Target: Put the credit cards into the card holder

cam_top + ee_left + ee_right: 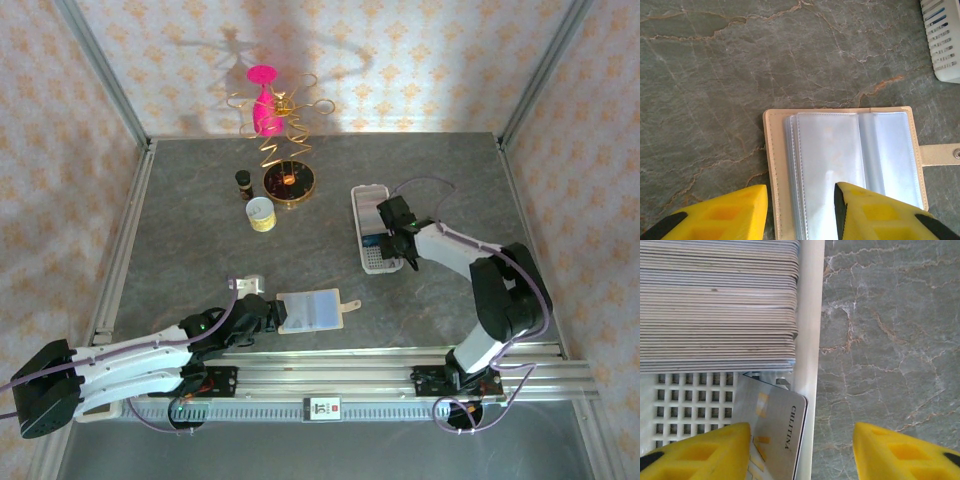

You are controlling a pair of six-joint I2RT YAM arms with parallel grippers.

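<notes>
Inside the white tray (pixel 810 315), credit cards (pixel 715 305) stacked on edge, one loose card (pixel 777 432) tilted by its rim; right gripper (pixel 799 440) spread astride that rim; left gripper (pixel 800 200) spread, well apart from tray, over beige wallet (pixel 840 150).

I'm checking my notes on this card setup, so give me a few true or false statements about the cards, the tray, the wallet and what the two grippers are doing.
1. The white tray holds a packed stack of cards seen edge-on. True.
2. The beige wallet has cards in its clear sleeves. False: the sleeves look empty.
3. The right gripper is shut on a card. False: it is open, astride the tray's rim, with a loose card beside one finger.
4. The left gripper is open at the wallet's edge. True.
5. The pink glass is by the arm bases. False: it is at the table's far edge.
</notes>
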